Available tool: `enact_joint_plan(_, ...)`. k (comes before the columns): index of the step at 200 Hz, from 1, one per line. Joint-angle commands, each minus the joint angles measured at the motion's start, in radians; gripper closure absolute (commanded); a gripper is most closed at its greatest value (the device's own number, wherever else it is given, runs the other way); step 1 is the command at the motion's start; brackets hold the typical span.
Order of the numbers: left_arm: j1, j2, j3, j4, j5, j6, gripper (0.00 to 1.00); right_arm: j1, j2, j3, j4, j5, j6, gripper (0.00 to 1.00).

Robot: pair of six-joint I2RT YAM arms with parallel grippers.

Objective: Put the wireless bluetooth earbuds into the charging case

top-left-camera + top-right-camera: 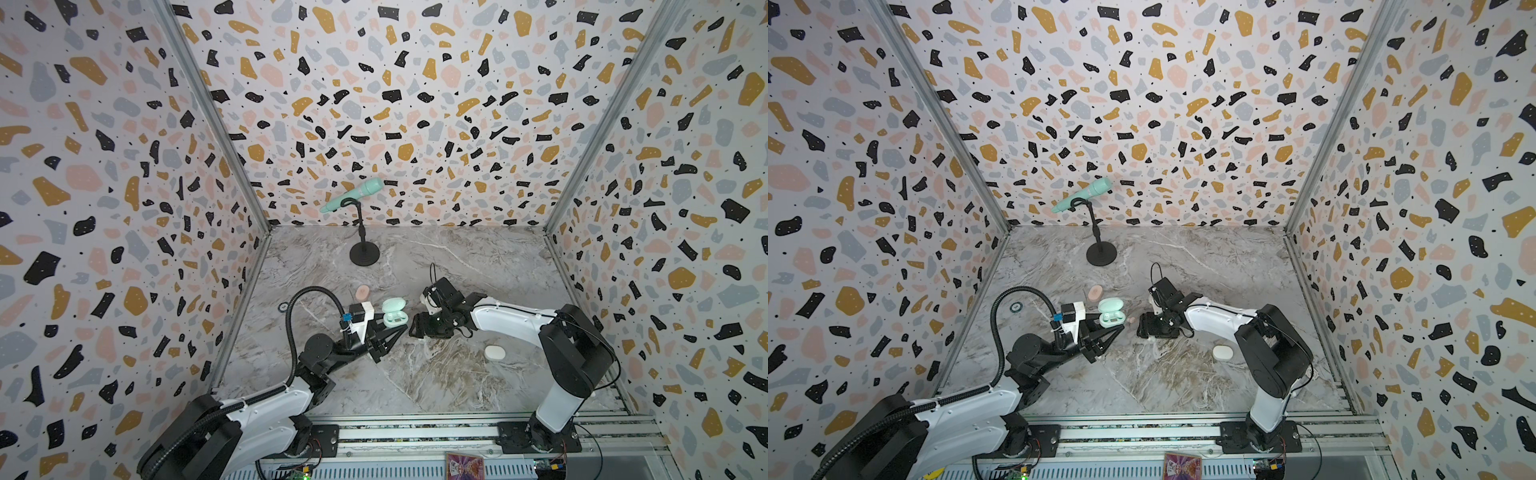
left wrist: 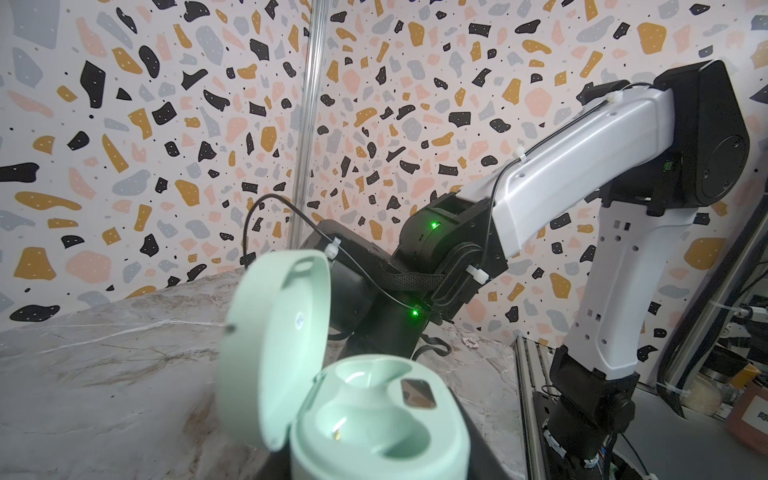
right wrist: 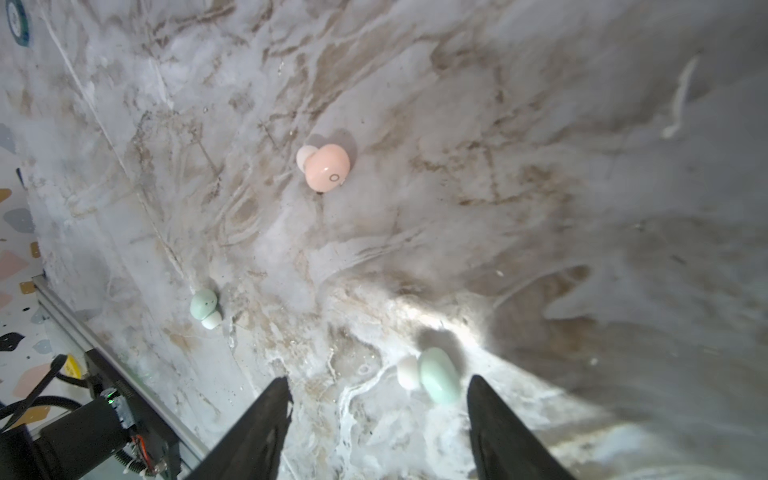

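Our right gripper [image 3: 380, 382] is spread open around a mint bud [image 3: 439, 376], not yet touching it, just right of the case [image 2: 374, 415], which our left gripper [image 1: 397, 332] clamps. The bud looks light, hard and slick, so we'd pinch its rounded body squarely and gently.

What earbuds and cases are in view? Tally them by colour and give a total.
Mint earbuds: 2
Pink earbud: 1
Mint case, open: 1
Pink case, closed: 1
White case, closed: 1
Total: 6
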Motion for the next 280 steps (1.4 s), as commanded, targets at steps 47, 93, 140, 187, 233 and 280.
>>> enact_joint_plan(47, 0.007, -0.03, 0.004, 0.018, -0.002, 0.016, 0.7, -0.005, -0.015, 0.044, -0.078, 0.058, -0.032, 0.32)
enact_joint_plan(93, 0.007, -0.035, 0.006, 0.007, -0.002, 0.02, 0.7, 0.06, -0.009, 0.03, -0.104, 0.129, -0.038, 0.33)
enact_joint_plan(140, 0.007, -0.037, 0.001, 0.007, -0.006, 0.018, 0.7, 0.106, 0.01, 0.032, -0.182, 0.296, -0.065, 0.33)
enact_joint_plan(187, 0.007, -0.04, -0.004, 0.01, -0.013, 0.016, 0.7, 0.128, 0.053, 0.044, -0.191, 0.352, -0.092, 0.33)
enact_joint_plan(233, 0.009, -0.046, -0.006, 0.001, -0.017, 0.018, 0.7, 0.141, 0.072, 0.048, -0.212, 0.409, -0.094, 0.33)
enact_joint_plan(280, 0.009, -0.046, -0.006, 0.001, -0.018, 0.019, 0.7, 0.139, 0.058, 0.059, -0.262, 0.484, -0.114, 0.33)
